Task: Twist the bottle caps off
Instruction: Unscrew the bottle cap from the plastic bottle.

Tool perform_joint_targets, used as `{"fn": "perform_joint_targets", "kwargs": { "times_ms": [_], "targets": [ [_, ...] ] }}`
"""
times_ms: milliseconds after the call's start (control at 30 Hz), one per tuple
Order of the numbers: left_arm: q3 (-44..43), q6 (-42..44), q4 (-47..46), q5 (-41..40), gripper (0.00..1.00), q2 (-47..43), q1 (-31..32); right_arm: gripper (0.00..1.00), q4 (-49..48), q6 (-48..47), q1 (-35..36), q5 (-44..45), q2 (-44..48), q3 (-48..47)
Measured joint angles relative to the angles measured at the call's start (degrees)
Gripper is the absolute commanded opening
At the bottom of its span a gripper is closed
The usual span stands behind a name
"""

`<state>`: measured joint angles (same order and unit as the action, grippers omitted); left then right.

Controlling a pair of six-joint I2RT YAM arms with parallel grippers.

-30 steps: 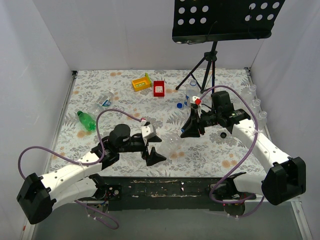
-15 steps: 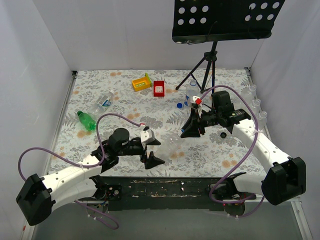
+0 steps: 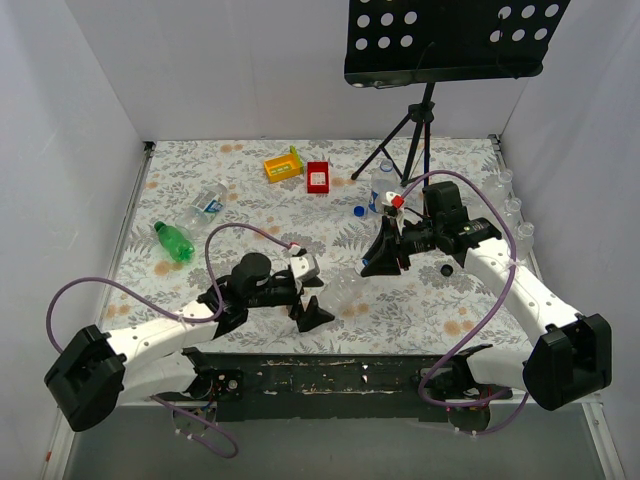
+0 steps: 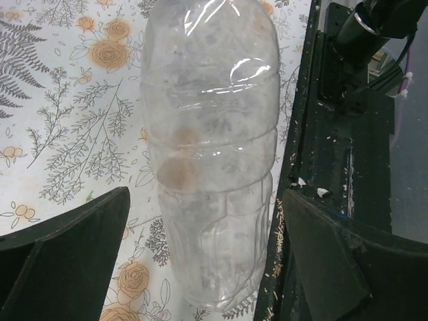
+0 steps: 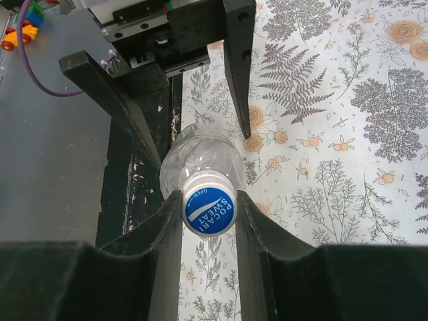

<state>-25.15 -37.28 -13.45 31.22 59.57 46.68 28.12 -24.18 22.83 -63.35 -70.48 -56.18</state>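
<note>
A clear bottle (image 4: 210,147) is held off the table between both arms, also visible from above as bottle (image 3: 348,287). Its blue and white cap (image 5: 209,210) is clamped between the fingers of my right gripper (image 5: 208,221), which is shut on it. My left gripper (image 4: 204,261) is open wide, one finger (image 4: 67,261) on each side of the bottle's base, with a gap on both sides. From above, the left gripper (image 3: 306,292) and right gripper (image 3: 380,262) face each other along the bottle.
A green bottle (image 3: 172,240) and a clear bottle (image 3: 205,200) lie at the left. A labelled bottle (image 3: 382,185) stands near a tripod (image 3: 410,140). Loose blue cap (image 3: 359,211), black cap (image 3: 447,270), a yellow box (image 3: 283,165) and a red box (image 3: 318,177) lie about.
My left arm has lowered its wrist, bringing the open gripper closer around the bottle's base. The right arm and the cap have not moved.
</note>
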Motion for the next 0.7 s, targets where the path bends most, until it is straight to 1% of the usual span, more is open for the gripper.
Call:
{"fn": "perform_joint_targets", "kwargs": {
  "times_ms": [200, 300, 367, 467, 500, 533, 567, 700],
  "targets": [
    [-2.3, 0.0, -1.7, -1.2, 0.96, 5.4, 1.4, 0.01, -0.9, 0.5, 0.0, -0.6, -0.2, 0.0],
    [-3.5, -0.1, -2.2, -1.6, 0.89, 7.6, 2.2, 0.01, -1.3, 0.9, 0.0, -0.9, -0.2, 0.0],
    [-3.7, -0.3, -2.4, -1.8, 0.80, 8.3, 2.4, 0.01, -1.4, 1.3, 0.0, -1.0, -0.2, 0.1],
    [-3.8, -0.7, -2.4, -1.9, 0.53, 8.6, 2.6, 0.01, -1.8, 1.4, 0.0, -1.1, -0.2, 0.4],
    [-3.9, -0.7, -2.3, -1.8, 0.42, 8.6, 2.6, 0.01, -2.1, 1.4, 0.0, -1.1, -0.2, 0.5],
    [-4.0, -0.7, -2.1, -1.9, 0.34, 8.6, 2.6, 0.01, -2.2, 1.4, 0.0, -1.2, -0.2, 0.6],
    [-4.2, -1.0, -1.7, -1.8, 0.30, 8.6, 2.6, 0.01, -2.1, 1.2, -0.1, -1.3, -0.2, 0.6],
    [-4.9, -0.1, 0.2, -0.8, 0.21, 8.2, 2.6, 0.01, -1.0, -1.7, -0.2, -2.6, -0.4, 0.6]
  ]
}}
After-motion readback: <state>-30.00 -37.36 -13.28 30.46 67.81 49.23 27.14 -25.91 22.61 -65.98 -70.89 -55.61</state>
